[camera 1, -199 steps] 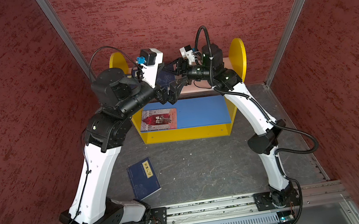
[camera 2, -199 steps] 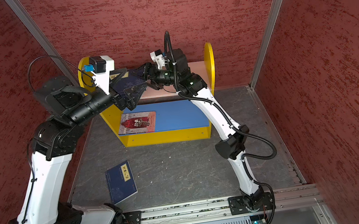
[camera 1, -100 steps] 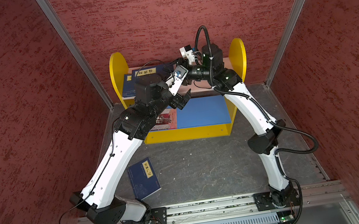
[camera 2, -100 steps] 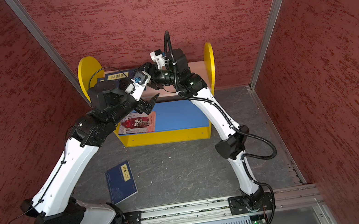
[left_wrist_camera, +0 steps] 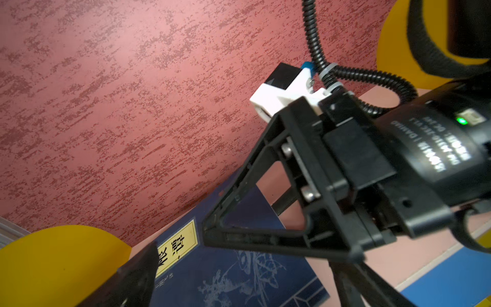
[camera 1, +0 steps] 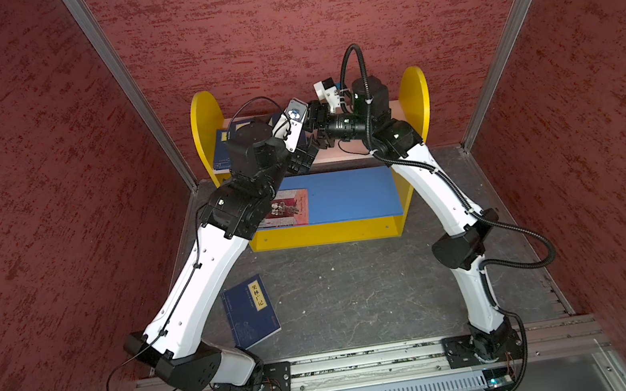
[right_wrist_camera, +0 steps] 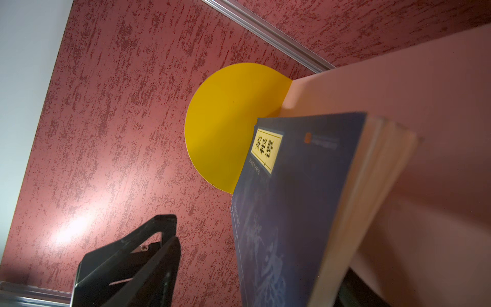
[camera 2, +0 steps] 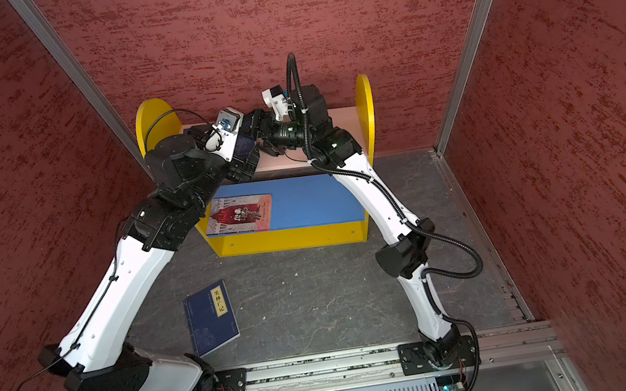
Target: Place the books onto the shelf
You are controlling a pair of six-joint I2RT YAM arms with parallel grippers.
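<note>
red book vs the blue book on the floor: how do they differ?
The red book lies on the shelf's blue lower board; the blue book lies on the grey floor, not shelved. The red book's cover is illustrated; the blue book's has a yellow label with black characters. Both lie flat, cover up.

1. A dark grey, mottled worktop (camera 1: 360,294) is seen in both top views.
2. The shelf (camera 1: 325,234) is stood on it at the centre of the frame, against the back wall.
3. One navy book (camera 1: 250,311) with a yellow label is laid flat on the worktop, lower left of centre, well apart from the shelf.
4. A red book (camera 1: 290,208) is laid flat at the left end of the blue lower board (camera 1: 353,194).
5. A stack of navy books (camera 1: 221,155) is laid at the left end of the pink upper board (camera 1: 343,153), just beside the yellow side panel; their number cannot be told.
</note>
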